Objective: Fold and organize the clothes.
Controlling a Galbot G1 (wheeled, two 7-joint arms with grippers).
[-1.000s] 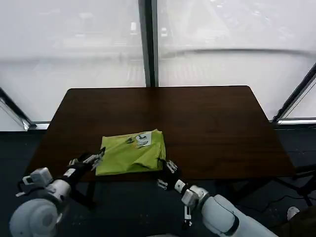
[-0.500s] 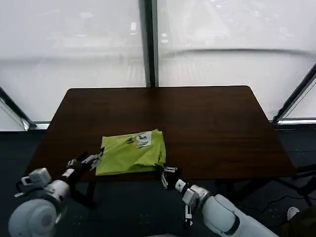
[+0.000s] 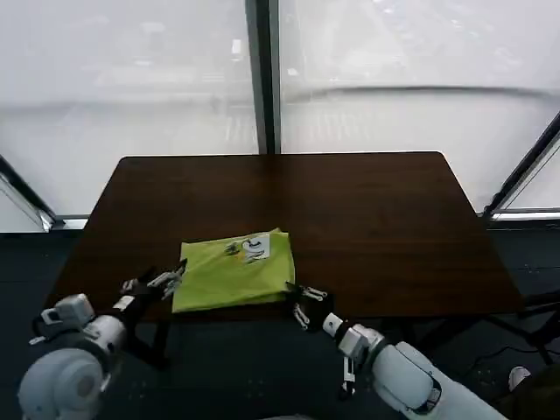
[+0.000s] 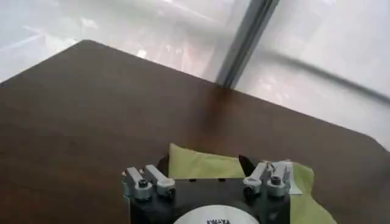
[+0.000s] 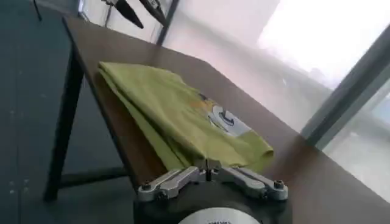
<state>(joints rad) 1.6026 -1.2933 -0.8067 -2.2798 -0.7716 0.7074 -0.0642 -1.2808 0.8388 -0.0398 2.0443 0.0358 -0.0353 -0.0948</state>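
Dark wooden table carries the folded T-shirt (print upward) near its front edge. Both the left gripper and right gripper flank it, the left spread wide, holding nothing, the right closed.

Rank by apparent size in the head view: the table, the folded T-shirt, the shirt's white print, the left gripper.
1. Dark wooden table.
2. Lime-green T-shirt.
3. Left gripper and white print look alike; the gripper is nearer the camera, so unranked.

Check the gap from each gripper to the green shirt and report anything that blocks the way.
Nothing visible blocks either one. The folded lime-green T-shirt lies alone near the front edge of the dark table. The left gripper hovers open just off its left edge, and the right gripper is closed off its front right corner.
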